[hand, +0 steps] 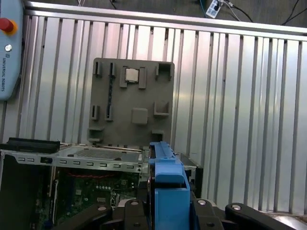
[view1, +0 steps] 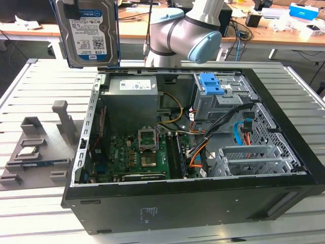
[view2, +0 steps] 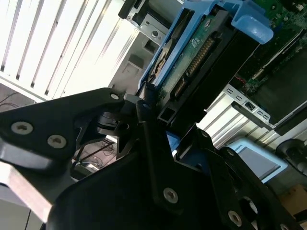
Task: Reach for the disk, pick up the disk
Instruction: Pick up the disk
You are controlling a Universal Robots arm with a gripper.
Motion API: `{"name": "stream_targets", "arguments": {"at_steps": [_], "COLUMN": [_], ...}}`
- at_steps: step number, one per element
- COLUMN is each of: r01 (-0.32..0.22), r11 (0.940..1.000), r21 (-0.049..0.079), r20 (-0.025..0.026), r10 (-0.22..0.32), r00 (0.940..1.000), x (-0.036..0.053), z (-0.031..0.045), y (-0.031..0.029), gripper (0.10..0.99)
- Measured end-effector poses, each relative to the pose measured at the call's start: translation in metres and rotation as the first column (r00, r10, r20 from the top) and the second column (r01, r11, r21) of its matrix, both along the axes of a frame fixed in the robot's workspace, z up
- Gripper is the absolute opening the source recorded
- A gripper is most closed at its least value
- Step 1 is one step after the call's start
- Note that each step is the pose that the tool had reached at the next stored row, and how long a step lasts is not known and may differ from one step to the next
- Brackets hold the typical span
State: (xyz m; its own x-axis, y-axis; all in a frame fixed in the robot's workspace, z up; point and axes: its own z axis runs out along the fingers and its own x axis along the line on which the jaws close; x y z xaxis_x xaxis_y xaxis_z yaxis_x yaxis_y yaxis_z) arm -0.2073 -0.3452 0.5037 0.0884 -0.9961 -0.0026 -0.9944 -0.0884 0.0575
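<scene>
The disk [view1: 89, 33], a silver hard drive with a blue-and-white label in a blue caddy, hangs upright in the air above the far left corner of the open computer case [view1: 203, 203] in the exterior view. In the second wrist view my gripper [view2: 158, 112] is shut on the disk [view2: 192, 52], its black fingers [view2: 144, 139] clamped on the caddy's edge. The first wrist view looks down the blue caddy edge of the disk [hand: 168, 184] from the gripper [hand: 168, 208], with the fixture plate and case far below.
A grey fixture plate [view1: 45, 162] left of the case carries a small silver processor chip [view1: 28, 151]. Inside the case are a motherboard [view1: 137, 155], cables and a blue bracket [view1: 212, 84]. The arm's base and shoulder stand behind the case. A pendant [hand: 9, 48] lies on the slatted table.
</scene>
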Motion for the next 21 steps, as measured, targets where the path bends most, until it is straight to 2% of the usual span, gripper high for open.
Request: {"name": "stream_targets", "arguments": {"at_steps": [2, 7, 12, 17, 21], "r01": [0.000, 0.000, 0.000, 0.000, 0.000], "r11": [1.0000, 1.0000, 1.0000, 0.9999, 0.9999], "r21": [0.000, -0.003, -0.008, -0.011, -0.011], "r20": [0.0000, -0.0001, -0.0001, -0.0012, -0.0030], "r10": [0.000, 0.000, 0.000, 0.000, 0.000], "r00": [1.0000, 1.0000, 1.0000, 1.0000, 1.0000], "x": [0.0001, 0.0201, 0.0344, 0.0529, 0.0755], "z": [0.0000, 0.0000, 0.0000, 0.0000, 0.0000], "y": [0.0000, 0.0000, 0.0000, 0.0000, 0.0000], "gripper": [0.369, 0.369, 0.369, 0.369, 0.369]}}
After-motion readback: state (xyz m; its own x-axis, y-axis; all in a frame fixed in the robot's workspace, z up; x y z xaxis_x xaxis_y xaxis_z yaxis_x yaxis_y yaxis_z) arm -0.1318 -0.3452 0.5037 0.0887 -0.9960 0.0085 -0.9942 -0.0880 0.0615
